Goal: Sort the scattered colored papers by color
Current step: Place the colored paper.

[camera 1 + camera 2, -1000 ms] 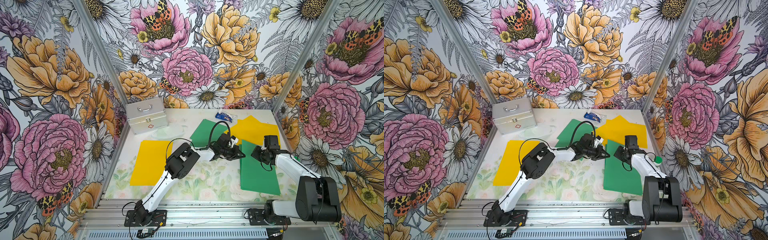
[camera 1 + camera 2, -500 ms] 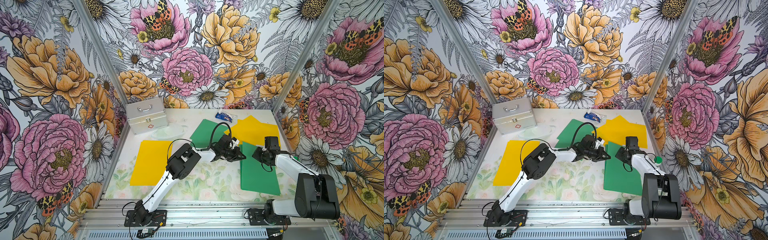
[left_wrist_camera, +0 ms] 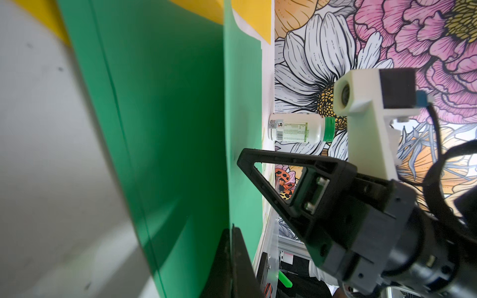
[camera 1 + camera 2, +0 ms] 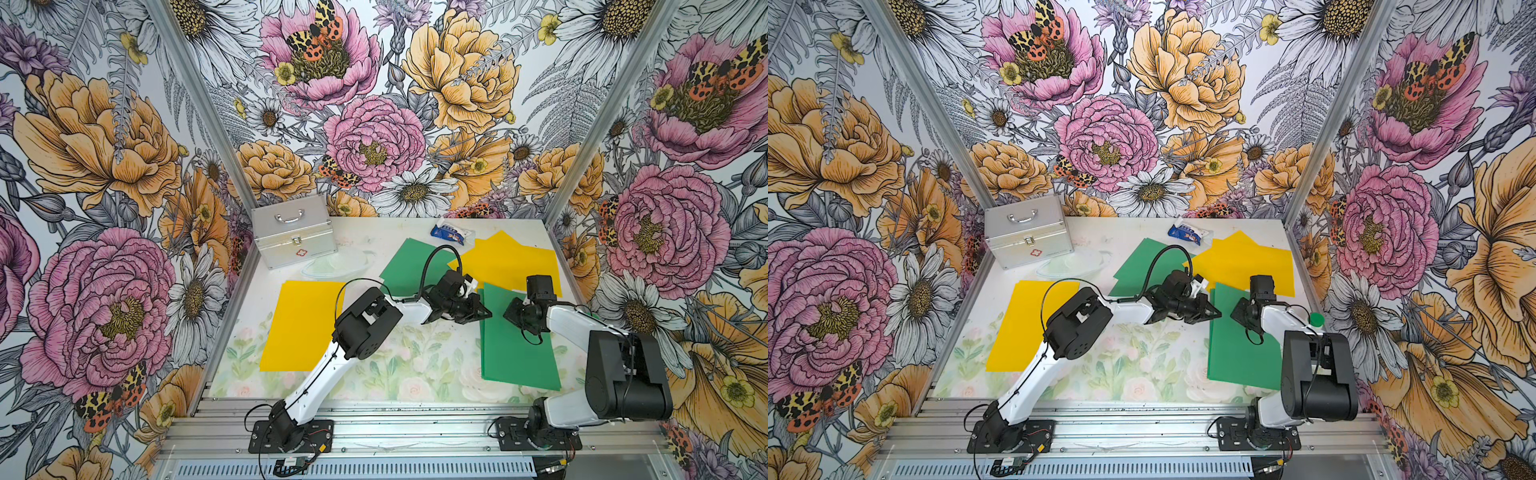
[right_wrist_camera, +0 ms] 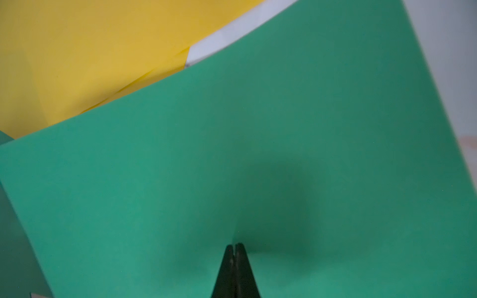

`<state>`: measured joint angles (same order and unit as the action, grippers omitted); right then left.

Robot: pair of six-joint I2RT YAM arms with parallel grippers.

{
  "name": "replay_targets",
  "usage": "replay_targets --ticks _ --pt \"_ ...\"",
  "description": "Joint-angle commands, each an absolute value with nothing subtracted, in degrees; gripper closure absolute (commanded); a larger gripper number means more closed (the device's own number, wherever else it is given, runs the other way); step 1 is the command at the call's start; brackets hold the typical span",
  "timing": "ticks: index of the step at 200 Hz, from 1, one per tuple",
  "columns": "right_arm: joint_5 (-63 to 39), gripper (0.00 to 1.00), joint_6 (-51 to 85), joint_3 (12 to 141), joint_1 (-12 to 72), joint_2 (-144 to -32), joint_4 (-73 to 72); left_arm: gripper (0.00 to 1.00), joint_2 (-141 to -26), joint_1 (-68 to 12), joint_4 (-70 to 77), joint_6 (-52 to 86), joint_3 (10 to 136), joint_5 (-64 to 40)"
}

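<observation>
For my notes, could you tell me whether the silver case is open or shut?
Shut: in both top views the silver case has its lid flush on the body, no gap showing.

Right wrist view: right gripper (image 5: 235, 249) fingers cut off by frame edge; green sheet (image 5: 258, 154) runs past frame.
Left wrist view: left gripper (image 3: 232, 232) fingers cut off, hold on green sheet unclear; table (image 3: 38, 129) blurred; bottle (image 3: 296, 131) label unreadable.
Top view: bottle behind right arm (image 4: 1308, 353), only cap (image 4: 1317, 319) showing.
</observation>
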<state>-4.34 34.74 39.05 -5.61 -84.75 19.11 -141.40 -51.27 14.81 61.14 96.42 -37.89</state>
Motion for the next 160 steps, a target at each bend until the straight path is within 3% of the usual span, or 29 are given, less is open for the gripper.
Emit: replay_targets --ticks 1,80,95,121,160 --pt "-4.65 1.00 35.41 39.04 -5.83 -86.18 17.19 1.00 -140.59 -51.86 15.38 61.35 95.23 -35.96" --pt "-4.92 1.00 35.55 38.74 -5.98 -87.73 16.86 1.00 -139.80 -51.99 15.34 61.00 94.32 -35.97" --pt "-5.06 1.00 35.58 38.72 -6.02 -87.97 16.84 0.85 -138.91 -51.77 15.38 60.61 93.70 -35.70" --pt "-5.27 1.00 35.63 38.59 -5.98 -88.15 16.77 0.49 -135.06 -51.01 14.38 58.90 91.45 -34.80" --pt "-5.58 1.00 35.58 38.75 -6.07 -88.22 16.72 0.30 -125.22 -48.32 0.57 48.90 89.05 -28.48"
